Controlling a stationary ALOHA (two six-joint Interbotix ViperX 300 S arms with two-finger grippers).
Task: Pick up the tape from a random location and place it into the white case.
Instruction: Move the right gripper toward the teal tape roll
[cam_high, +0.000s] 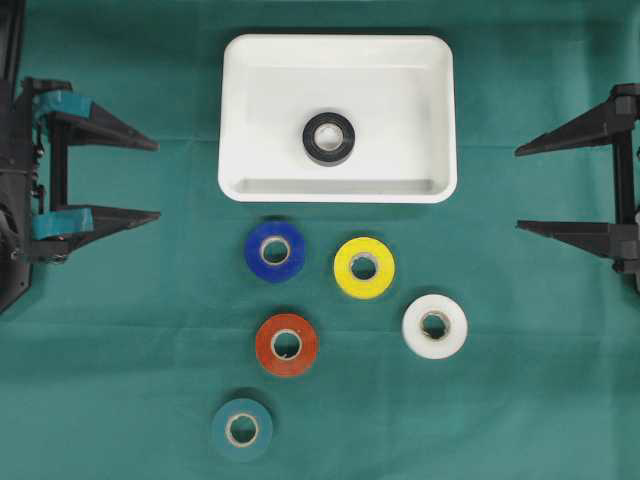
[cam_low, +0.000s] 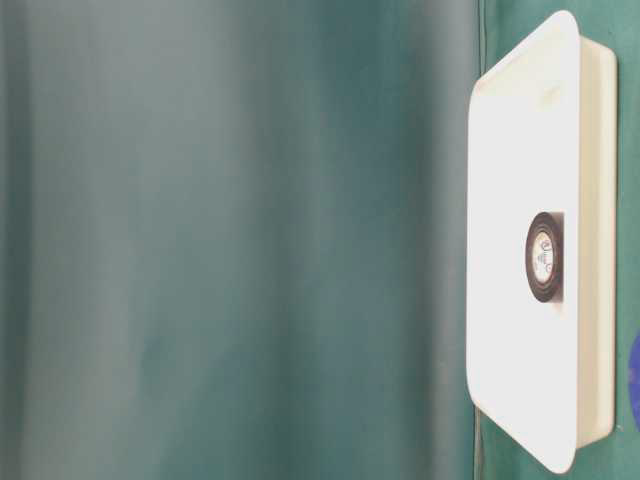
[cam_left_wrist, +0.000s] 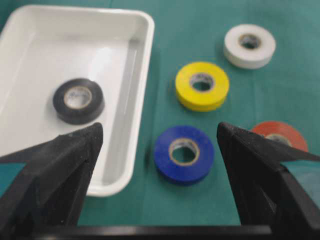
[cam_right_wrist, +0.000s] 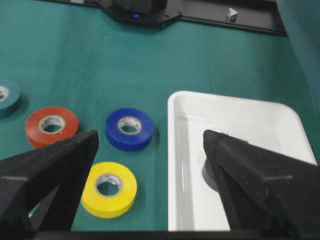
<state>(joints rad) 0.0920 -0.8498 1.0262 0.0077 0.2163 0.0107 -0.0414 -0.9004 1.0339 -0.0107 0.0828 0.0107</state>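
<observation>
Two wide-open pincers, left (cam_high: 158, 180) and right (cam_high: 517, 189), hold nothing at the green cloth's (cam_high: 120, 380) side edges; glossy black tape (cam_high: 329, 138) lies flat mid-case (cam_high: 240, 120), smooth white plastic with rounded corners; core print unreadable.

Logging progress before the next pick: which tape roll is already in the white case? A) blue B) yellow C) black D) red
C: the black roll lies flat inside the white case; every other roll sits on the green cloth outside it.
</observation>
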